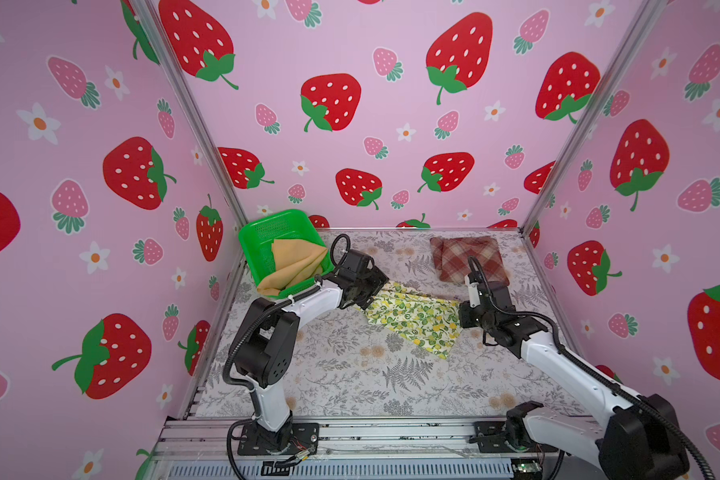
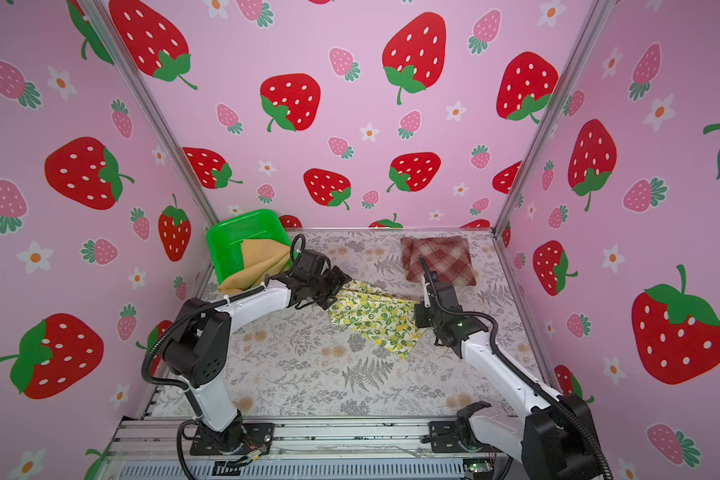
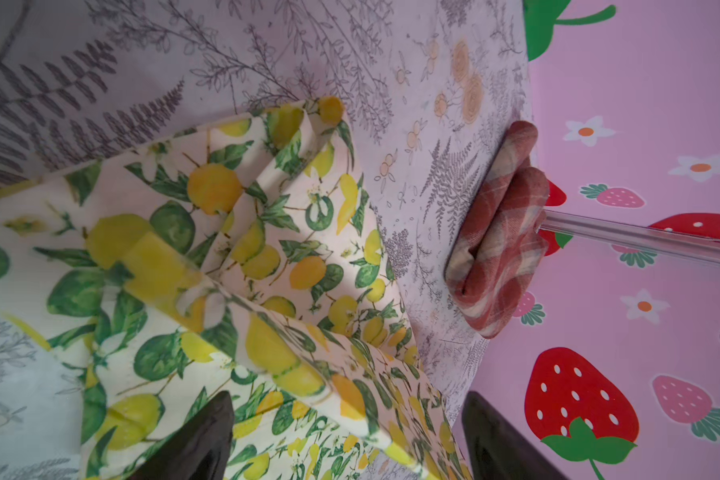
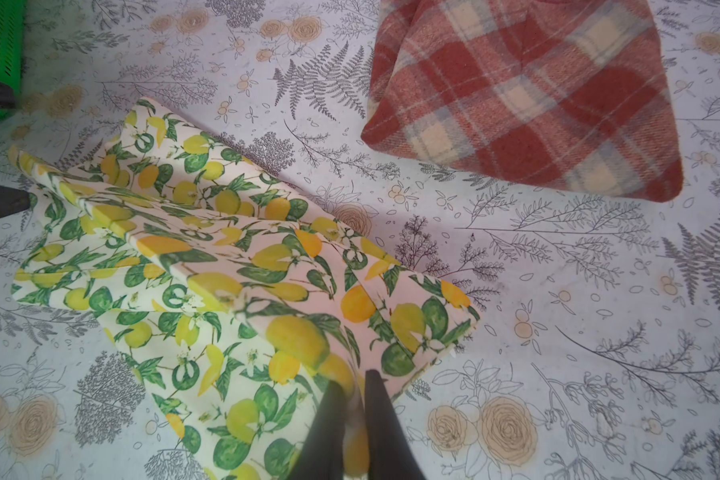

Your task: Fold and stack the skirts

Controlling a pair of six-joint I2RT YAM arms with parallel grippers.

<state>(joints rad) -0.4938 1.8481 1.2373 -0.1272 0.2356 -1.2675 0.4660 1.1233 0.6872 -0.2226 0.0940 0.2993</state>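
Observation:
The lemon-print skirt [image 1: 416,322] [image 2: 375,318] lies partly folded and rumpled mid-table. My left gripper [image 1: 377,296] [image 2: 338,291] is at its left end, open, with a raised fold of the lemon skirt [image 3: 267,257] between the wide-set fingers [image 3: 208,432]. My right gripper [image 1: 460,311] [image 4: 356,378] is shut on the right edge of the lemon skirt [image 4: 208,257]. The red-brown plaid skirt [image 1: 466,259] [image 2: 437,257] [image 4: 528,95] lies folded at the back right. A mustard-yellow skirt [image 1: 292,262] [image 2: 258,262] hangs out of the basket.
The green perforated basket [image 1: 267,226] [image 2: 233,226] stands tilted in the back left corner, just behind my left arm. Pink strawberry walls enclose the floral table cover [image 1: 350,374] on three sides, and an aluminium rail runs along the front edge.

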